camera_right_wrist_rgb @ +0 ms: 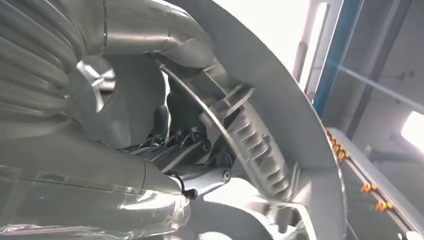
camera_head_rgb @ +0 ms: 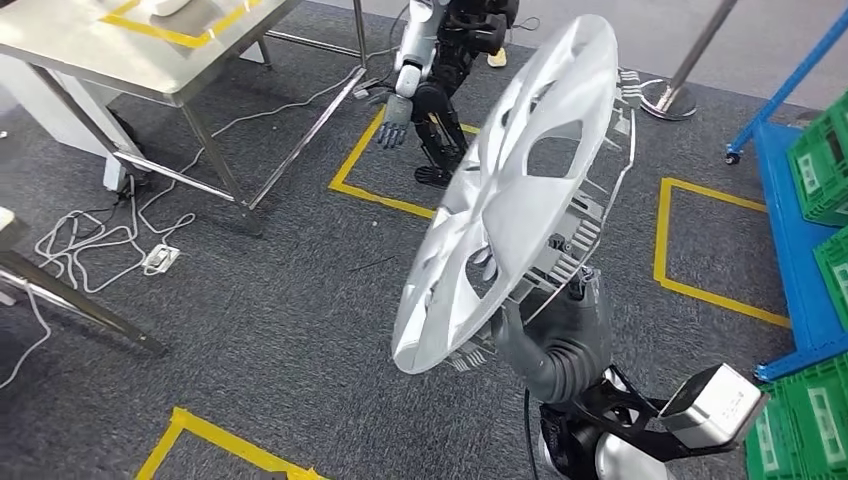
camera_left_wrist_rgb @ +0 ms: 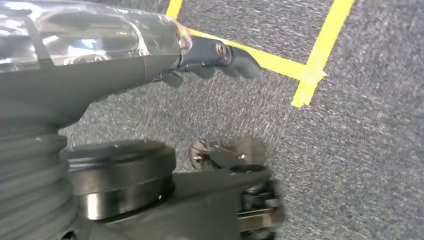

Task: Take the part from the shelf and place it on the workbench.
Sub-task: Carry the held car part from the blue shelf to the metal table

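We are gripping the silver spoked wheel cover [camera_head_rgb: 510, 190] edge-on in our right hand [camera_head_rgb: 545, 335], tilted above it.

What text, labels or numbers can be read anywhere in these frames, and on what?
No readable text.
Green crates: white labels, too small to read.
Hubcap held by the right hand: no marking seen.
Yellow floor tape: plain lines.

Even indoor light, blurred wrist views, window glare
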`<state>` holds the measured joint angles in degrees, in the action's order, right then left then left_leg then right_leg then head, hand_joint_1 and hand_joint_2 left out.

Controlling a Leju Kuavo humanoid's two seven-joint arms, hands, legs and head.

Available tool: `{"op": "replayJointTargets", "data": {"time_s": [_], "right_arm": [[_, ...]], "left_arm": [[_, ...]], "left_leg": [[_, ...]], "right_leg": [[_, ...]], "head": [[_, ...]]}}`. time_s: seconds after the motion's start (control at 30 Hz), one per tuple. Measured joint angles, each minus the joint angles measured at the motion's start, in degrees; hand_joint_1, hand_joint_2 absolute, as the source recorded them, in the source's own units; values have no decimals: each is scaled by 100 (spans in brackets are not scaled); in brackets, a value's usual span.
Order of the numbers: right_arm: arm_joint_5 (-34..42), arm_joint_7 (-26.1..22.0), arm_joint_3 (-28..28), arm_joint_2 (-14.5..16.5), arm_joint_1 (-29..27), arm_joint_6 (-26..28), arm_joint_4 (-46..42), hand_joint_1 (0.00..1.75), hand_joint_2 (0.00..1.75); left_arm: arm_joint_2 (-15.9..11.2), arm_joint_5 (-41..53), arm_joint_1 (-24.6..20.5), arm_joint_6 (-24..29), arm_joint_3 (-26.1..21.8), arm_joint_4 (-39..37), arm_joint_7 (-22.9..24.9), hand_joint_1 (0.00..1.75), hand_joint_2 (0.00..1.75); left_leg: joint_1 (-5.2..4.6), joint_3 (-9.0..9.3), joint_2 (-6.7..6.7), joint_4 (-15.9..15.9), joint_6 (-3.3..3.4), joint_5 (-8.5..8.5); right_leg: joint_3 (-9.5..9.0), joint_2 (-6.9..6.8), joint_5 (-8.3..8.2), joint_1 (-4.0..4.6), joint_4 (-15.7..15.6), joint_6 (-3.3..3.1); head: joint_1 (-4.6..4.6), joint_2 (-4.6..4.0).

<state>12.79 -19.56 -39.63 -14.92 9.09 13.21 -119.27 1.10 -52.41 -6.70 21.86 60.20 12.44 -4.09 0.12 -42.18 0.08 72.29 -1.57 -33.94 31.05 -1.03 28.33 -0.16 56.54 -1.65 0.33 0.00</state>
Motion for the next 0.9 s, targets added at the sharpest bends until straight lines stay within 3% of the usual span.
{"op": "replayJointTargets", "data": {"time_s": [0.03, 0.07, 0.1, 0.17, 0.23, 0.27, 0.33, 0.4, 0.47, 0.53, 0.57, 0.6, 0.67, 0.7, 0.77, 0.83, 0.9], "right_arm": [[3, -1, -1, -1, -4, 1, 4, 175, 175], [8, -2, -1, -2, -7, 2, 8, 175, 175], [13, -3, -1, -2, -8, 2, 11, 175, 175], [21, -4, -1, -2, -8, 2, 13, 175, 175], [23, -10, -1, -2, -4, 1, 10, 175, 175], [24, -15, -1, -3, -2, 1, 9, 175, 175], [24, -26, -1, -3, 3, 0, 8, 175, 175], [25, -36, 2, -3, 2, -4, 9, 175, 175], [27, -47, 2, -4, -3, -13, 9, 175, 175], [32, -54, 1, -6, -8, -23, 11, 175, 175], [34, -56, -1, -7, -10, -27, 12, 175, 175], [36, -57, -1, -7, -11, -30, 12, 175, 175], [37, -58, 1, -7, -7, -33, 11, 175, 175], [37, -60, 2, -7, -3, -33, 10, 175, 175], [36, -63, 3, -8, 5, -34, 10, 175, 175], [36, -63, 2, -6, 12, -36, 9, 175, 175], [37, -65, 1, 2, 15, -36, 7, 175, 175]], "left_arm": [[-2, 0, 4, -1, 1, 0, -3, 0, 175], [-5, 0, 8, -1, 1, 0, -6, 0, 175], [-10, -1, 10, -1, 1, -1, -8, 0, 175], [-14, 1, 7, -3, 1, 1, -10, 0, 175], [-9, 5, 6, -7, 1, 2, -11, 0, 175], [-5, 8, 8, -9, 1, 2, -11, 0, 175], [-10, 12, 9, -9, 1, 2, -18, 0, 175], [-16, 13, -1, -8, 1, 1, -41, 0, 175], [-15, 13, -14, -7, 1, 1, -65, 0, 175], [-12, 11, -18, -7, 1, 1, -72, 0, 175], [-13, 10, -17, -7, 1, 1, -71, 0, 175], [-13, 9, -17, -7, 1, 0, -71, 0, 175], [-8, 9, -19, -8, 1, 1, -72, 0, 175], [-2, 9, -22, -8, 1, 1, -72, 0, 175], [10, 9, -21, -9, 1, 2, -70, 0, 175], [10, 8, -8, -9, 1, 0, -64, 0, 175], [0, 8, 0, -9, 1, -1, -56, 0, 175]], "left_leg": [[35, -85, 2, 172, -31, -23], [68, -63, 18, 138, -65, 60], [97, 76, 67, -115, -99, 230], [117, 491, 328, -856, -147, 544], [86, 695, 515, -1242, -89, 620], [58, 693, 514, -1258, -34, 599], [44, 680, 389, -1264, 63, 609], [42, 684, 256, -1272, 134, 624], [24, 685, 115, -1272, 187, 631], [-13, 692, -47, -1271, 217, 634], [-32, 703, -132, -1271, 223, 633], [-48, 718, -218, -1271, 226, 633], [-70, 740, -377, -1271, 225, 634], [-70, 734, -448, -1267, 218, 638], [-50, 689, -560, -1266, 180, 662], [-30, 646, -624, -1263, 130, 676], [-60, 546, -366, -1080, 83, 522]], "right_leg": [[-1, -69, 7, -7, 3, 11], [-4, -135, 18, -17, 7, 28], [-10, -193, 34, -30, 18, 53], [-23, -281, 87, -41, 65, 134], [-34, -344, 138, -29, 117, 214], [-39, -375, 151, -26, 126, 241], [-53, -413, 191, -60, 137, 289], [46, -248, 406, -93, 404, 325], [372, -15, 798, -90, 1151, 318], [698, 64, 995, -66, 1810, 274], [738, 80, 919, -51, 1846, 235], [674, 104, 730, -32, 1647, 186], [381, 269, 277, 13, 895, 76], [250, 370, 134, 28, 564, 40], [138, 485, 81, 42, 270, 18], [112, 382, 59, 35, 181, 32], [69, 255, 5, 13, 71, 22]], "head": [[-20, 0], [-39, 0], [-54, 0], [-95, 0], [-104, 0], [-94, 0], [-52, 0], [-28, 0], [29, 0], [97, 0], [125, 0], [147, 0], [158, 0], [154, 0], [162, 0], [183, 0], [147, 0]]}}
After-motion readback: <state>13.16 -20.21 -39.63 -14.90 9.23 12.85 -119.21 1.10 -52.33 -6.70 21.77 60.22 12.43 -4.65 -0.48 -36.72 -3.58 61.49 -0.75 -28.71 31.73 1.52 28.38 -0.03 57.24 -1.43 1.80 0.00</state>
